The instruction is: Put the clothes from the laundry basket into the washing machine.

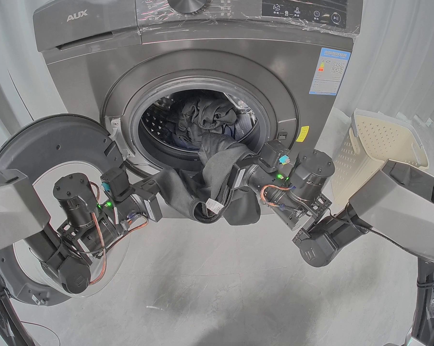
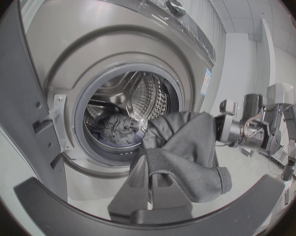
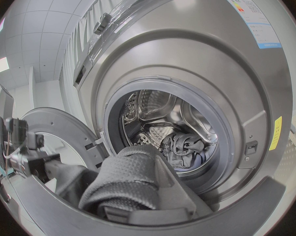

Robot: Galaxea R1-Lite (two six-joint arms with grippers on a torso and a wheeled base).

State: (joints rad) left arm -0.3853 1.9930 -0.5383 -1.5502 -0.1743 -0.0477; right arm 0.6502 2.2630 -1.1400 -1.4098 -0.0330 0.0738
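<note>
One grey steel front-loading washing machine [image 1: 82, 78] took up the upper centre of the head view, its single round grey door [image 1: 49, 145] swung open at the left. One cream perforated plastic laundry basket [image 1: 380, 140] stood upright at the right edge, and the part of its inside on view was bare plastic. One dark grey knit garment [image 1: 212, 179] hung at centre frame, stretched between the two arms. Its upper fold lay over the lip of the opening and the rest sagged below it, outside the drum. Deeper in the drum lay a crumpled heap of dark clothes [image 1: 207, 116]; how many pieces it held could not be told. The left gripper [image 2: 150, 167] was clamped on one end of the garment, lower left of the opening, and the right gripper [image 3: 148, 187] pinched the other end at its lower right. The task looked well advanced: some clothes were loaded, and this piece was left to push in.
</note>
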